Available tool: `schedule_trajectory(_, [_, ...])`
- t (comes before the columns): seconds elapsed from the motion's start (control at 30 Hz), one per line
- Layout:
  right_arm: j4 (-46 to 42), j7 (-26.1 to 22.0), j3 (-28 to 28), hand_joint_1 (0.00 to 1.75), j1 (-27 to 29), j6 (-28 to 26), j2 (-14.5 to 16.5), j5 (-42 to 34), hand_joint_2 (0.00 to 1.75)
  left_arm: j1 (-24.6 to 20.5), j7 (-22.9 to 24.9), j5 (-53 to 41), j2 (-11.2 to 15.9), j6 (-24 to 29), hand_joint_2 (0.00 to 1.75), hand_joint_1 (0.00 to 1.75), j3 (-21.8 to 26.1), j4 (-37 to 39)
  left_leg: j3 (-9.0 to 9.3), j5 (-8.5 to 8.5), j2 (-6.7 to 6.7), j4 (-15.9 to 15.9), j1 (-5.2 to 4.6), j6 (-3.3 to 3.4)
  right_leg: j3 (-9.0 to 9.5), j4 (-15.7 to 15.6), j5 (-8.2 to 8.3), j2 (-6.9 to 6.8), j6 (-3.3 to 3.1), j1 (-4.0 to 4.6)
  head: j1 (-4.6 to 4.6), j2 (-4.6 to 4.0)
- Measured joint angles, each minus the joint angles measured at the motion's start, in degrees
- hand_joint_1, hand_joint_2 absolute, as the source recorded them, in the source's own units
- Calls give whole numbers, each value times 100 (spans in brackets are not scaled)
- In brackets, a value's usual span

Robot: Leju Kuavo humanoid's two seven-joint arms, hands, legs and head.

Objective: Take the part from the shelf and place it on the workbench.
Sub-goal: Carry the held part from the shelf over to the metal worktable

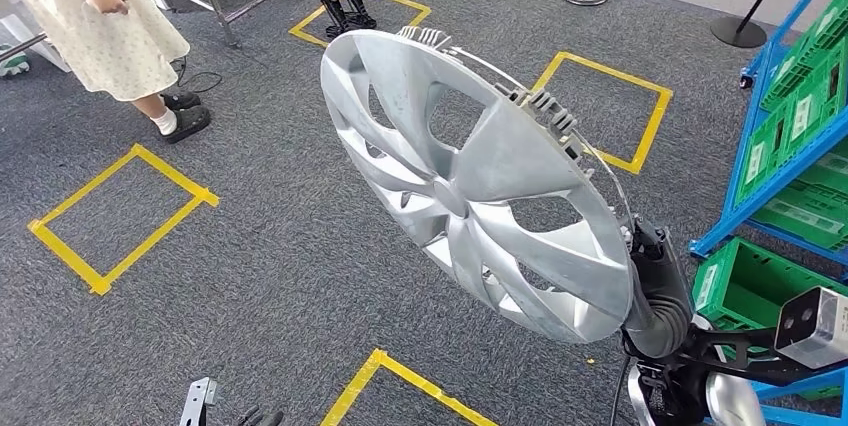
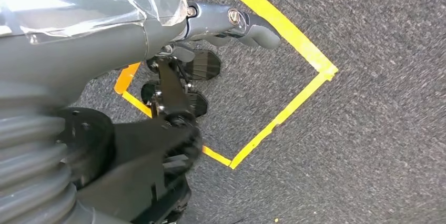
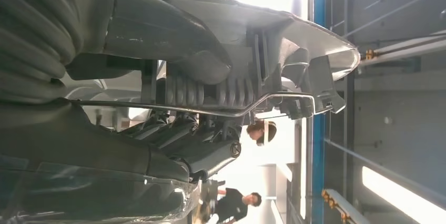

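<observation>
A silver wheel cover [image 1: 470, 196] is held up in the air by the right hand [image 1: 655, 291], above the grey carpet floor [image 1: 250, 276]. The cover is gripped at its lower rim, and its spoked face is turned toward the head camera, tilted. In the right wrist view the thumb [image 3: 158, 34] is seen pressed on one side of the rim and the darker fingers [image 3: 205, 145] on the other side, near the wire ring and clips of the cover.

The left hand [image 2: 210, 50] is seen in the left wrist view, hanging over the carpet with nothing in it; the hand is open.

Yellow tape squares [image 1: 120, 211] are marked on the floor. A blue shelf [image 1: 790, 136] with green bins [image 1: 755, 281] is seen at the right. A person in a light dress [image 1: 95, 16] is standing at the far left.
</observation>
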Motion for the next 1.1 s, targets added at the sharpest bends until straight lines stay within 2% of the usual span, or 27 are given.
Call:
schedule_trajectory(0.07, [0, -9, 1, 175, -2, 9, 15, -13, 175, 8, 7, 9, 47, 18, 175, 0, 0, -1, 376, 314, 178, -786, -108, 150, 48, -15, -50, -170, 18, 45, 1, 0])
schedule_trajectory(0.1, [0, -13, 2, 175, -6, 16, 24, -19, 175, 21, 21, 20, 60, 32, 175, 0, 1, -1, 383, 324, 124, -818, -113, 162, 62, -30, -56, -221, 36, 48, -2, 0])
schedule_trajectory(0.13, [1, -14, 1, 175, -10, 24, 31, -24, 175, 44, 42, 31, 68, 48, 175, 0, 1, -1, 419, 349, 68, -874, -97, 167, 69, -28, -72, -211, 56, 46, 0, 0])
schedule_trajectory(0.2, [4, -25, -6, 175, -15, 39, 36, -41, 175, 75, 87, 51, 76, 67, 175, 0, 1, -1, 514, 405, -55, -998, -48, 186, -33, 219, -203, -5, 61, 31, 6, 0])
schedule_trajectory(0.27, [11, -46, -15, 175, -2, 52, 33, -59, 175, 86, 115, 65, 74, 71, 175, 0, 1, -1, 555, 426, -187, -1043, -16, 198, -390, 900, -461, 238, 36, -5, 11, 0])
schedule_trajectory(0.3, [17, -60, -18, 175, 7, 58, 32, -67, 175, 92, 128, 75, 73, 72, 175, 0, 0, -1, 556, 423, -258, -1041, -13, 199, -601, 1266, -566, 278, 42, -19, 14, 0])
schedule_trajectory(0.33, [24, -74, -20, 175, 16, 63, 31, -70, 175, 105, 144, 86, 73, 75, 175, 0, 1, 1, 561, 417, -335, -1039, -11, 195, -753, 1494, -603, 291, 75, -36, 12, 0])
schedule_trajectory(0.37, [30, -86, -21, 175, 22, 66, 30, -71, 175, 121, 158, 95, 72, 79, 175, 0, 0, 3, 569, 408, -413, -1033, -4, 184, -804, 1511, -549, 297, 132, -55, 10, 0])
schedule_trajectory(0.4, [33, -98, -24, 175, 26, 66, 30, -71, 175, 139, 172, 104, 71, 83, 175, 0, -1, 5, 579, 393, -493, -1017, 9, 163, -734, 1290, -403, 309, 209, -80, 11, 0])
schedule_trajectory(0.43, [35, -109, -27, 175, 27, 66, 27, -71, 175, 155, 180, 108, 71, 87, 175, 0, -1, 7, 586, 368, -570, -988, 26, 131, -571, 895, -205, 349, 290, -109, 11, 0])
schedule_trajectory(0.47, [38, -118, -32, 175, 27, 65, 22, -71, 175, 169, 184, 109, 76, 89, 175, 0, -2, 11, 580, 337, -639, -945, 34, 89, -403, 510, -42, 417, 339, -128, 13, 0])
schedule_trajectory(0.5, [39, -127, -36, 175, 29, 64, 18, -72, 175, 182, 189, 111, 83, 91, 175, 0, -2, 15, 562, 306, -694, -900, 39, 47, -267, 213, 74, 465, 344, -139, 13, 0])
schedule_trajectory(0.53, [39, -136, -38, 175, 33, 65, 13, -73, 175, 197, 192, 111, 91, 93, 175, 0, -3, 19, 539, 283, -735, -868, 41, 13, -195, 56, 123, 499, 315, -136, 12, 0])
schedule_trajectory(0.6, [38, -152, -41, 175, 41, 66, 8, -75, 175, 236, 200, 113, 112, 101, 175, 0, -4, 33, 504, 266, -786, -846, 52, -25, -169, 13, 127, 461, 210, -116, 10, 0])
schedule_trajectory(0.63, [37, -158, -43, 175, 43, 67, 6, -75, 175, 254, 202, 113, 122, 102, 175, 0, -5, 41, 496, 252, -760, -834, 60, -40, -162, 7, 129, 435, 173, -116, 11, 0])
schedule_trajectory(0.7, [36, -169, -48, 175, 51, 67, 7, -76, 175, 262, 205, 113, 142, 103, 175, 0, -7, 54, 410, 112, -539, -619, 62, -89, -133, -8, 121, 369, 103, -128, 3, 0])
schedule_trajectory(0.77, [34, -179, -51, 175, 57, 67, 10, -75, 175, 241, 206, 116, 152, 103, 175, 0, -9, 56, 102, -210, -299, 26, 75, -141, -104, -10, 96, 287, 40, -110, -5, 0])
schedule_trajectory(0.8, [34, -182, -51, 175, 56, 69, 11, -75, 175, 231, 205, 118, 153, 103, 175, 0, -10, 56, -100, -359, -260, 413, 88, -156, -94, -9, 84, 240, 16, -96, -4, 0])
schedule_trajectory(0.83, [35, -184, -51, 175, 55, 74, 12, -74, 175, 226, 205, 120, 150, 103, 175, 0, -12, 56, -262, -435, -245, 700, 97, -163, -84, -9, 71, 192, -1, -84, -4, 0])
schedule_trajectory(0.87, [35, -184, -51, 175, 55, 79, 12, -73, 175, 225, 205, 122, 148, 104, 175, 0, -13, 57, -327, -398, -238, 781, 101, -160, -72, -9, 58, 147, -9, -73, -5, 0])
schedule_trajectory(0.9, [35, -184, -50, 175, 54, 85, 13, -73, 175, 223, 205, 124, 148, 105, 175, 0, -14, 57, -271, -256, -226, 629, 100, -142, -55, -9, 44, 102, -15, -61, -5, 0])
schedule_trajectory(0.93, [35, -184, -50, 175, 54, 90, 13, -72, 175, 219, 205, 126, 151, 105, 175, 0, -15, 57, -102, -48, -185, 274, 87, -103, -31, -11, 29, 58, -17, -49, -5, 0])
schedule_trajectory(1.0, [35, -184, -50, 175, 52, 96, 12, -72, 175, 196, 204, 128, 173, 105, 175, 0, -16, 56, 286, 252, 23, -492, 19, 13, 12, -18, -3, -25, -3, -23, -2, 0])
schedule_trajectory(1.03, [35, -185, -50, 175, 51, 98, 13, -72, 175, 180, 203, 128, 188, 105, 175, 0, -18, 56, 395, 304, 106, -712, -21, 63, 22, -21, -15, -67, 11, -15, -2, 0])
schedule_trajectory(1.07, [35, -185, -49, 175, 51, 99, 16, -71, 175, 167, 201, 128, 203, 105, 175, 0, -19, 56, 428, 294, 148, -797, -53, 98, 27, -28, -24, -112, 29, -13, -2, 0])
schedule_trajectory(1.1, [34, -185, -48, 175, 47, 101, 21, -70, 175, 162, 200, 129, 215, 108, 175, 0, -21, 56, 425, 292, 116, -819, -70, 121, 36, -41, -27, -161, 55, -6, -4, 0])
